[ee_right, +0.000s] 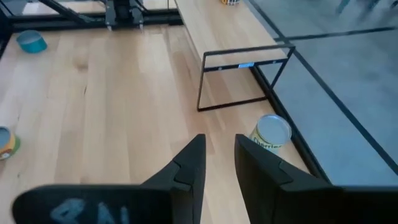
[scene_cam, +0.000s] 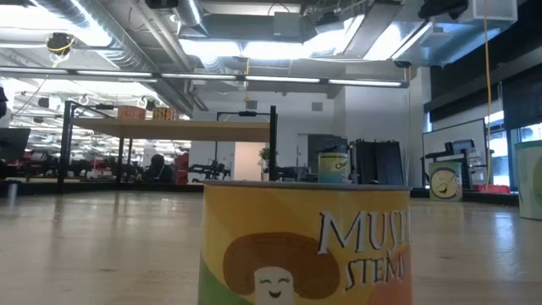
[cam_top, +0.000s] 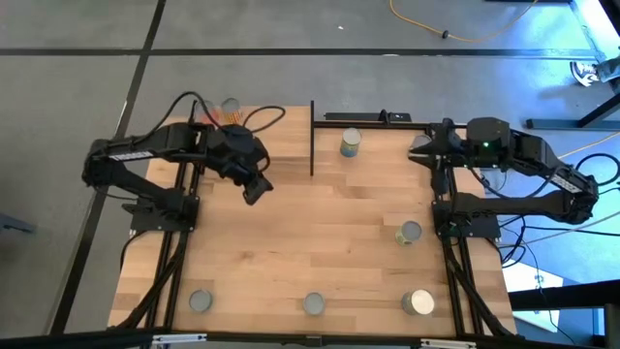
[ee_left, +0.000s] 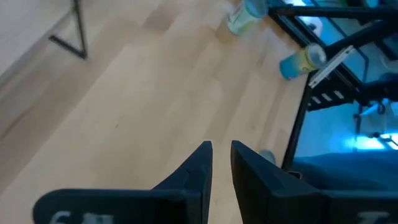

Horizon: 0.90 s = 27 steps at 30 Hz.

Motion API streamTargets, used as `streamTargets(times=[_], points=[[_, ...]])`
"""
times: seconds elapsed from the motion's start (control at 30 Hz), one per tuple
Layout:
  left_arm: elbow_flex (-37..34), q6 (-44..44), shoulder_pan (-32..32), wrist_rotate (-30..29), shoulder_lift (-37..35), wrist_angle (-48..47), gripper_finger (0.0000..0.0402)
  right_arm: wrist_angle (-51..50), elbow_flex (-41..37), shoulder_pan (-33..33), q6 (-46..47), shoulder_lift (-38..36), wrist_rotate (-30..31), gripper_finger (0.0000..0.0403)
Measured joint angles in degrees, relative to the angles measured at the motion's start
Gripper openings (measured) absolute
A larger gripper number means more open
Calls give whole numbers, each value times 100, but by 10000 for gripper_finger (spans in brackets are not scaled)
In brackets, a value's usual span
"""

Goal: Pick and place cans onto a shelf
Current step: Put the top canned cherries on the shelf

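Note:
The shelf (cam_top: pixel 281 131) is a raised light-wood board on thin black uprights at the table's far left; in the low view the shelf (scene_cam: pixel 169 129) carries two cans (scene_cam: pixel 131 112) (scene_cam: pixel 163 113). My left gripper (cam_top: pixel 254 186) hovers just off the shelf's near edge, open with a narrow gap and nothing between its fingers (ee_left: pixel 221 155). My right gripper (cam_top: pixel 423 150) waits at the far right, open and empty (ee_right: pixel 219 149). A green-labelled can (cam_top: pixel 350 142) stands upright on the tabletop between the shelf and my right gripper, also seen in the right wrist view (ee_right: pixel 272 134).
Other cans stand on the table: one at mid right (cam_top: pixel 410 233) and three along the near edge (cam_top: pixel 201 301) (cam_top: pixel 314 303) (cam_top: pixel 418 302). A yellow mushroom-label can (scene_cam: pixel 305 246) fills the low view's foreground. Bare wood (cam_top: pixel 320 223) lies mid-table.

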Motion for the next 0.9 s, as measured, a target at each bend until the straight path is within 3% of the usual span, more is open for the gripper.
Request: streamTargets(times=[0.2,0.37,0.53,0.7,0.9], points=[[-4,76,-133,-307,-9,-55,49,248,47,2,170,499,-66,87],[-4,437,-124,-507,-225,-61,49,252,554,0,307,1326,-89,87],[-4,823,-85,-532,-381,-82,49,260,1496,0,308,2497,-90,87],[-2,879,49,-803,-637,-324,49,-394,2665,-178,510,3736,-159,87],[-2,1055,287,-1818,-1049,-884,49,-1402,3880,-714,1239,5054,-213,87]])
